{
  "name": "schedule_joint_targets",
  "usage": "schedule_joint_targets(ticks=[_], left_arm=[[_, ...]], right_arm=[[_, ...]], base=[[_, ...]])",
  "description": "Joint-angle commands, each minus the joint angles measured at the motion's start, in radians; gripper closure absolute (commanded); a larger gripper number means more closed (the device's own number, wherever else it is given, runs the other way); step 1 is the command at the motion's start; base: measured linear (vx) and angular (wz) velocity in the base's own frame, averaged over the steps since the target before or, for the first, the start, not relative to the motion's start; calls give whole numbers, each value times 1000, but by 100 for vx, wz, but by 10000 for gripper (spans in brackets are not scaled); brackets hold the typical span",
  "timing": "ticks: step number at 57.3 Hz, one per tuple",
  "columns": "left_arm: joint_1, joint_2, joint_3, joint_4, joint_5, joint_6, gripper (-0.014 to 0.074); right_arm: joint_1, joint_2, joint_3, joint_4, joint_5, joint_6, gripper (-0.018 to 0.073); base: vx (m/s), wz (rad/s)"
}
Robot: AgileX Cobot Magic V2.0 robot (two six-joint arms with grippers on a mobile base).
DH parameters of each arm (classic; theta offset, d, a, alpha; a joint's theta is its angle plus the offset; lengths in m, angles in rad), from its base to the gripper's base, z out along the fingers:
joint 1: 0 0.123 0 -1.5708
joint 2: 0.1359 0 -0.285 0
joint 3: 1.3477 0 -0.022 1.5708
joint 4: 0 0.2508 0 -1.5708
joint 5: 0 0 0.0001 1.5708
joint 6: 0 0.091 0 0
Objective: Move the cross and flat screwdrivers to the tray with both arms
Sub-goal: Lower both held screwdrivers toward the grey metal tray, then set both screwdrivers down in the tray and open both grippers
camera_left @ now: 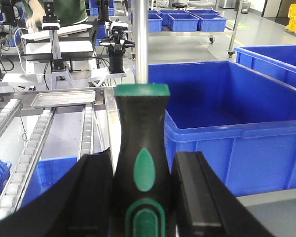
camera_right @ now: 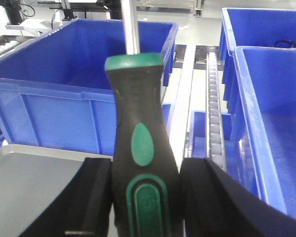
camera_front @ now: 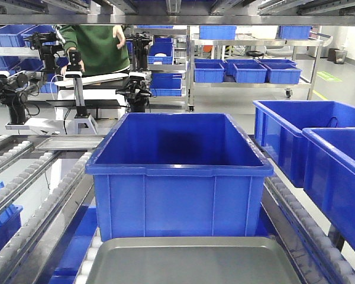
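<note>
both screwdrivers are picked up and neither is in the tray yet, so the carry and set-down are what is left. the left hand [camera_left: 144,197] is clamped on one screwdriver [camera_left: 142,163], its black pads pressing the handle from either side, the shaft pointing up and away. the right hand [camera_right: 145,197] is clamped on the other screwdriver [camera_right: 140,148] the same way. which one is cross and which flat i cannot tell; both tips run out of view.

the tray [camera_front: 189,260] lies empty at the bottom of the front view, just in front of a deep blue crate [camera_front: 177,177]; in the right wrist view its corner sits below and left of the held handle.

the handles are chunky, waisted, matte black with a fine grain and green inlays and a green collar; the shafts are thin, smooth steel. the tray is shallow brushed grey metal with a low rim and rounded corners. the crate is glossy ribbed plastic.
</note>
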Motion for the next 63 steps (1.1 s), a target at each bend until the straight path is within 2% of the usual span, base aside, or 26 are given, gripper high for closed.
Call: schedule_joint_targets(ticks=[1, 24, 29, 35, 42, 46, 50, 56, 63], left_arm=[[-5, -8, -36, -6, -101, -11, 596], [-5, -8, -36, -7, -93, -10, 596], [-5, 1, -36, -54, -64, -11, 596], [-5, 39, -34, -212, 31, 24, 596], [-5, 115, -34, -433, 121, 220, 596], [-5, 169, -34, -592, 156, 316, 596], [-5, 226, -34, -722, 188, 379, 596], [-5, 295, -34, -855, 221, 426, 596], [-35, 351, -34, -921, 249, 445, 596]], right_arm=[[1, -5, -29, 36, -94, -8, 568], [1, -5, -29, 53, -93, -8, 568], [1, -3, -29, 80, -77, -8, 568], [1, 39, -29, 164, -9, -37, 568], [1, 99, -29, 274, 74, -105, 568], [1, 134, -29, 327, 86, -124, 568], [1, 166, -29, 361, 92, -124, 568], [1, 215, -29, 396, 112, -124, 568], [1, 244, 19, 424, 105, -120, 568]], base=[[0, 0], [0, 0], [0, 0], [0, 0], [0, 0], [0, 0], [0, 0], [0, 0], [0, 0]])
